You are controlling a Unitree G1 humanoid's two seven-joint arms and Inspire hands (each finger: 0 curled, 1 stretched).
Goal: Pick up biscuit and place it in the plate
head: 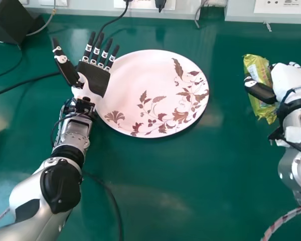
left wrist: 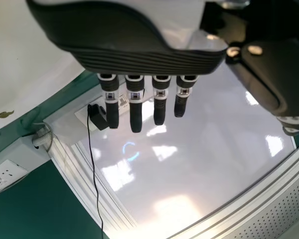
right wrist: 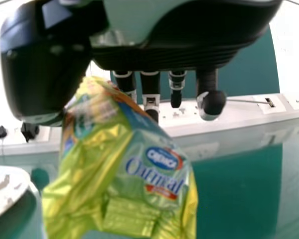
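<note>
Head view: 1 plate (head: 135, 75) lies on the green table (head: 231, 175). Well apart, on its right side, 1 biscuit packet (head: 257, 70) is at the right hand (head: 293, 80). The left hand (head: 96, 79) is wide open and empty at the plate's left edge.

Left wrist view: that hand's fingers are extended straight, with nothing held.

Right wrist view: the packet is gripped between thumb and fingers, the hand partly closed on it, 1 end projecting free. Clearance from the table is confirmed. Assessment: step 1, the pick-up, is judged done; step 2, placing, is outstanding. Next move calls for a secure hold, then leftward carriage over the plate before release.
</note>
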